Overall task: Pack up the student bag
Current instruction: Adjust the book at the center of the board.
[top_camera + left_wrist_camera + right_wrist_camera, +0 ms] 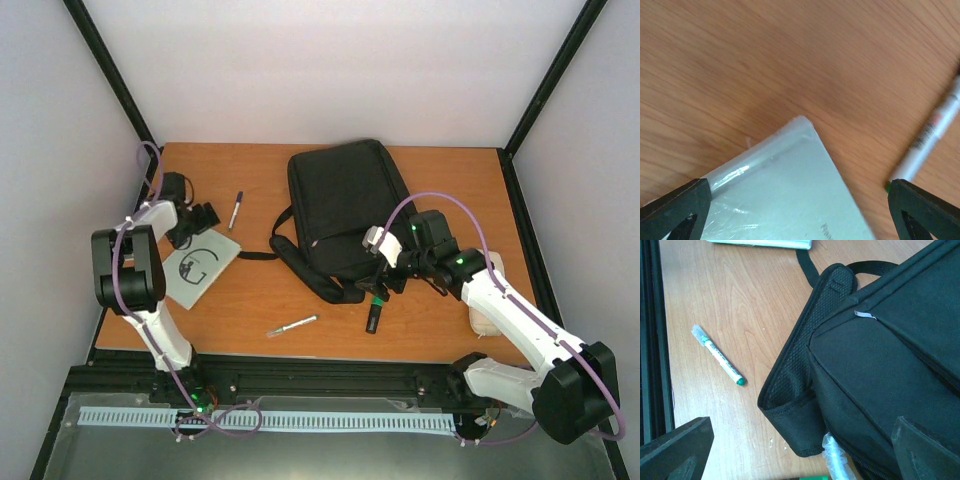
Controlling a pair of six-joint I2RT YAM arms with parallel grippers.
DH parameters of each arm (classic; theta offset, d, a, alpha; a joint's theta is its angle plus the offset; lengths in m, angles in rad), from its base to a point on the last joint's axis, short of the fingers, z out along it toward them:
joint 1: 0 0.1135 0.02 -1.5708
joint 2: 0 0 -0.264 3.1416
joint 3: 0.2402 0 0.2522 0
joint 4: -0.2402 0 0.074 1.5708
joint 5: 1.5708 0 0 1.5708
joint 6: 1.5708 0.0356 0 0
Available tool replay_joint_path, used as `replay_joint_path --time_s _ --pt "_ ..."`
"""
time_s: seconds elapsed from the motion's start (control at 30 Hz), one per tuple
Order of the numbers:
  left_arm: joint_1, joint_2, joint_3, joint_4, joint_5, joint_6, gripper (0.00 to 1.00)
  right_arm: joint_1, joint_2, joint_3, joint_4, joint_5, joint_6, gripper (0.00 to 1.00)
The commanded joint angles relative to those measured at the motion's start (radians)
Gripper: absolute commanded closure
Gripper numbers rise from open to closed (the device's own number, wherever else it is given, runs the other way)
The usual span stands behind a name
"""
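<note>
Nearest us: black rail (330, 372) along the near edge, with a white toothed strip (270, 420) lying in front of it.

Beyond the rail: wooden table (260, 300), on which we list the following.

1. Student bag (345, 215): black, lying flat at the far centre of the table, slightly right of the middle. A shoulder strap (300, 268) curves off its near left side. The right wrist view shows a small grey zip pull (865, 315) on the upper panel.

2. Right gripper (386, 272): poised over the bag's near edge, jaws spread wide, nothing between them.

3. Left gripper (197, 222): at the far left, low over the far corner of the booklet, jaws likewise spread wide and empty.

4. Booklet (200, 265): pale grey, glossy, with a dark emblem on the cover, flat on the left of the table.

5. Far pen (236, 210): white barrel, dark cap, between booklet and bag, near the booklet's far corner.

6. Near pen (292, 326): white with a green tip, close to the table's near edge, left of the bag.

7. Dark marker (373, 318): has a green band, lies just off the bag's near edge, on the near side of the right gripper.

8. Cream pouch (483, 322): at the near right, partly hidden by the right arm (530, 325).

9. Clear-wrapped object (835, 460): against the bag's near edge; we cannot tell what it is.
</note>
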Motion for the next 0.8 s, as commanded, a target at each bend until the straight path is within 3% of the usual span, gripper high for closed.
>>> replay_joint_path --time_s 0.0,0.2,0.43,0.77 --pt "-0.108 -0.016 -0.156 -0.081 0.132 -0.125 0.0 -0.003 0.002 -0.005 -0.004 -0.028 -0.013 0.0" --pt "-0.128 -0.162 -0.166 -0.104 0.079 -0.131 0.0 -0.004 0.005 -0.004 -0.009 -0.033 -0.016 0.0" --pt "-0.127 -0.364 -0.152 -0.235 -0.191 -0.205 0.0 -0.004 -0.003 -0.002 -0.013 -0.033 -0.021 0.0" --pt "0.001 -0.569 -0.297 -0.313 -0.347 -0.391 0.0 -0.004 -0.012 -0.001 -0.024 -0.054 -0.033 0.0"
